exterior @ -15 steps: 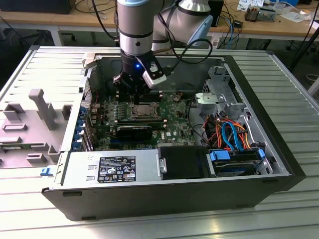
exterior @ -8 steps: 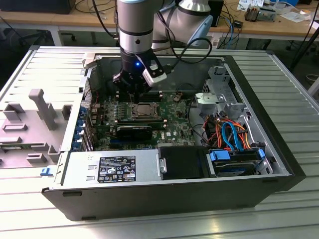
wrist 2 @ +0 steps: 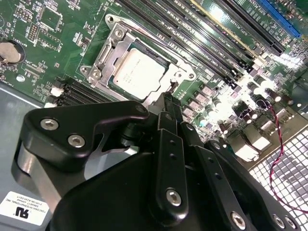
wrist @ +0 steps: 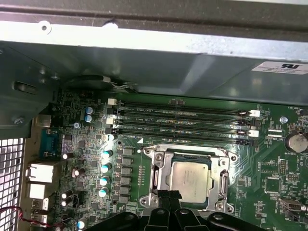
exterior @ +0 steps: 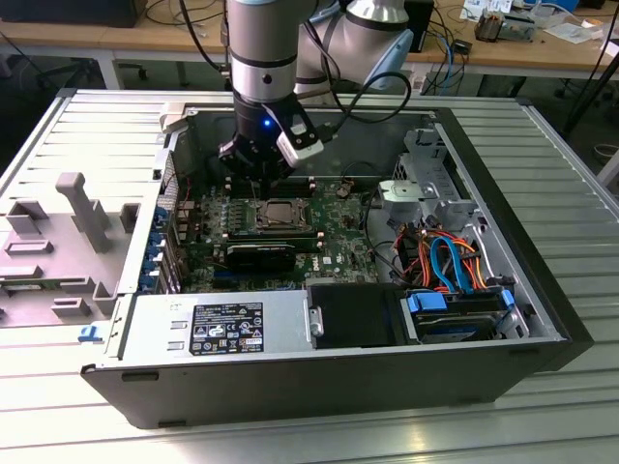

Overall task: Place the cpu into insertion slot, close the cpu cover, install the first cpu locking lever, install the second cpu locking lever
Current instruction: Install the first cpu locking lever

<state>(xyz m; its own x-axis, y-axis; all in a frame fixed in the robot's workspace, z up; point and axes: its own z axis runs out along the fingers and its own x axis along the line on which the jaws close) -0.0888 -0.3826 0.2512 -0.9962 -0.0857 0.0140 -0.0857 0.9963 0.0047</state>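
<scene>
The small flat square cpu [wrist 2: 136,73] with its dull silver-grey metal top already lies in the insertion slot [wrist: 159,174], the silver-rimmed square socket on the green motherboard [exterior: 334,220] inside the open black computer case [exterior: 290,387], which rests on a ribbed grey metal tabletop [exterior: 542,406]. The thin silver hinged cpu cover [wrist 2: 159,60] looks folded down around the chip, its square window framing the metal top, so by my reading the work stands at the locking levers.

To do this step well, the push should come from the tip alone, low and along the socket's edge, keeping clear of the long black memory slots [wrist: 183,120] just beside it and never pressing on the chip's face.

The black claw [wrist 2: 166,103] hangs directly above the socket's left edge; in both wrist views its fingers [wrist: 163,197] are drawn together to a narrow point with nothing between them. The tip sits at the frame's rim, though whether it actually touches I cannot tell.
</scene>
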